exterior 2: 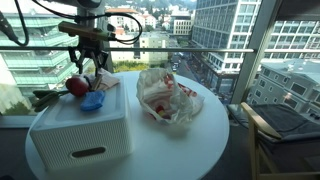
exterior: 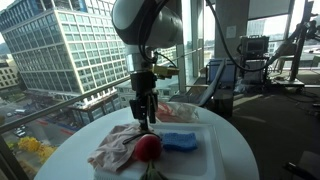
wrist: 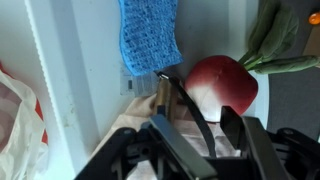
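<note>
One red radish (exterior: 148,147) lies just beneath the gripper (exterior: 147,120), beside a blue sponge (exterior: 180,141).

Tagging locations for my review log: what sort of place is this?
Probably an upper-floor office or lab: tall windows overlooking city towers, a round white table, and cabled equipment behind it.

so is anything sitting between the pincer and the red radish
Yes, a dark strap-like item: the pincer hangs just above the red radish with that item between its open fingers. The cloth and blue sponge lie off to its sides.
</note>
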Action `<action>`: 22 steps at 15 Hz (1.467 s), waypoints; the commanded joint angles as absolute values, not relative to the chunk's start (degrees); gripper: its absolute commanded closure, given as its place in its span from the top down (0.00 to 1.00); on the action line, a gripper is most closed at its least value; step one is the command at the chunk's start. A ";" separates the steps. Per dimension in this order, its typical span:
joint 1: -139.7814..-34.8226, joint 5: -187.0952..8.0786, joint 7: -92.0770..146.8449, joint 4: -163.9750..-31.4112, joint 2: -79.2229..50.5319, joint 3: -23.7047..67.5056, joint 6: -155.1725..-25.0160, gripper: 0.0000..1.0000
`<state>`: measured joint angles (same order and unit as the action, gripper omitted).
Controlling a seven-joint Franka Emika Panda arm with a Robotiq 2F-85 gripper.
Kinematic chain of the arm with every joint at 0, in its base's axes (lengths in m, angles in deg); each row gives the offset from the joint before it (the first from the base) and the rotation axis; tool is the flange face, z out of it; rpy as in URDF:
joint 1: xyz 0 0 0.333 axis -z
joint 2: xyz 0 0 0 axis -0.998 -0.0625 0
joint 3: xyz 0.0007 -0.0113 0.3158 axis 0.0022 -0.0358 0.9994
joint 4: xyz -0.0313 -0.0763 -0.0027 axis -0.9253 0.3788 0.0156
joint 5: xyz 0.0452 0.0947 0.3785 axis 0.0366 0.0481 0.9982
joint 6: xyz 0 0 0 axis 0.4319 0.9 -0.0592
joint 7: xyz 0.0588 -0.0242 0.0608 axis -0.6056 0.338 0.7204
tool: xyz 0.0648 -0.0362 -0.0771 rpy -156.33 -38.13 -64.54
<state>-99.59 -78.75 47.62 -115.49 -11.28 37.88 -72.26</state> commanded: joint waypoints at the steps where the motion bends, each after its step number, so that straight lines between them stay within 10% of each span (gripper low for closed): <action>1: -98.03 -78.11 50.66 -117.25 -8.12 38.53 -72.10 0.92; 22: -98.72 -94.43 19.98 -105.49 -24.11 29.49 -88.09 1.00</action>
